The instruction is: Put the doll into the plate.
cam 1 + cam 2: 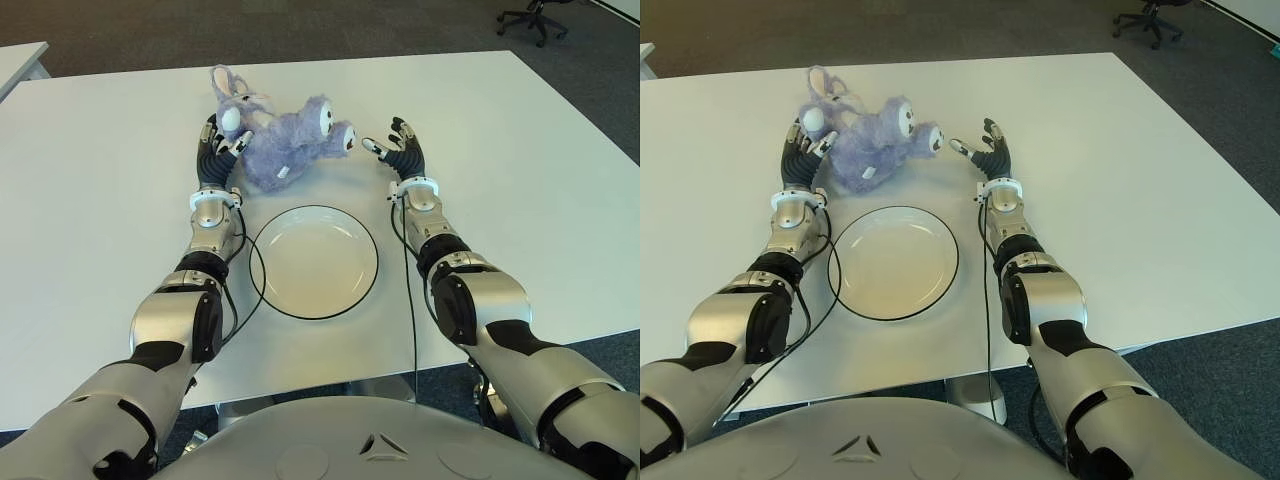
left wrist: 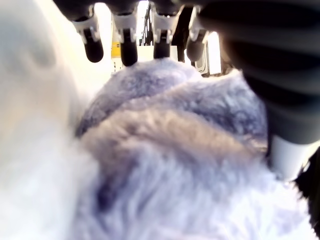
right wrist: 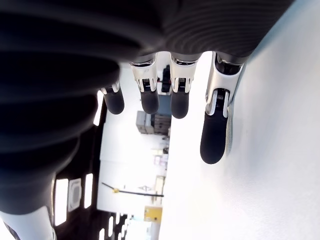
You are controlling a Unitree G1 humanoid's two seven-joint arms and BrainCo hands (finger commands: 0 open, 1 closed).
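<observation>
I am bracketing the fluffy purple plush doll [image 1: 285,145] lying on the white worktop [image 1: 100,200] just beyond the round white black-rimmed plate [image 1: 314,261], my left hand [image 1: 215,148] pressing its fur without closing, my right hand [image 1: 397,148] spread empty nearby, next closing in to scoop.

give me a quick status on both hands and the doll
Left hand against the doll's left side, fingers open, no grasp yet. Right hand open, just right of the doll, apart from it. Plate near side, nothing in it. Path clear.
</observation>
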